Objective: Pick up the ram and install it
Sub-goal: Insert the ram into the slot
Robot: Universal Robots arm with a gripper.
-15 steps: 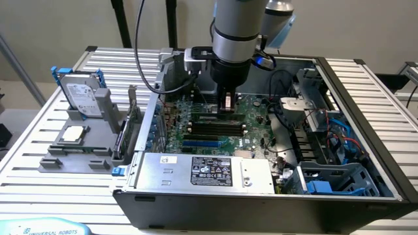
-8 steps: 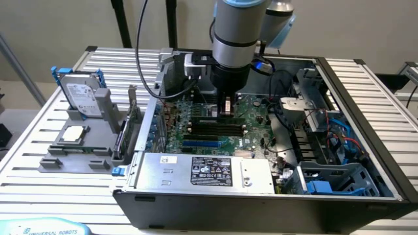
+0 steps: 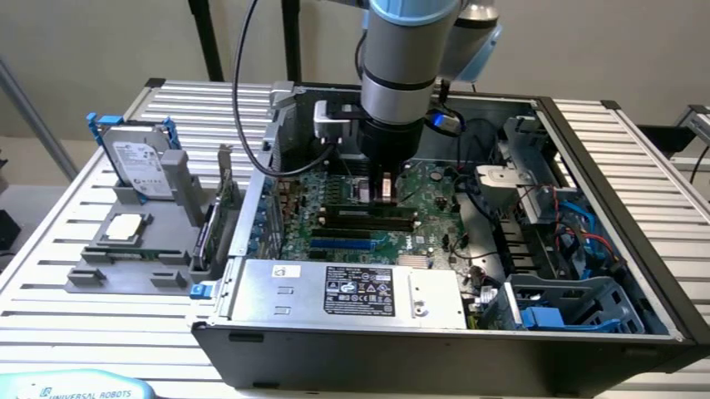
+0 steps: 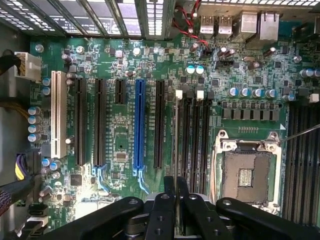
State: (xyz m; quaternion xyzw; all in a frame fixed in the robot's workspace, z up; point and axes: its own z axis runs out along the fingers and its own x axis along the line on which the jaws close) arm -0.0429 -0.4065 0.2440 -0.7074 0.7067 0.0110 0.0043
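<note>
The gripper [image 3: 385,193] hung over the motherboard [image 4: 120,125], jaws pinched on the ram [image 4: 175,145] (edge-on); it needed squaring with its slot [image 4: 186,140] first.

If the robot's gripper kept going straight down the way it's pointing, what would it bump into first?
Most likely the motherboard inside the computer case. The gripper points straight down over the black slots beside the empty processor socket. Which slot exactly is hard to judge.
</note>
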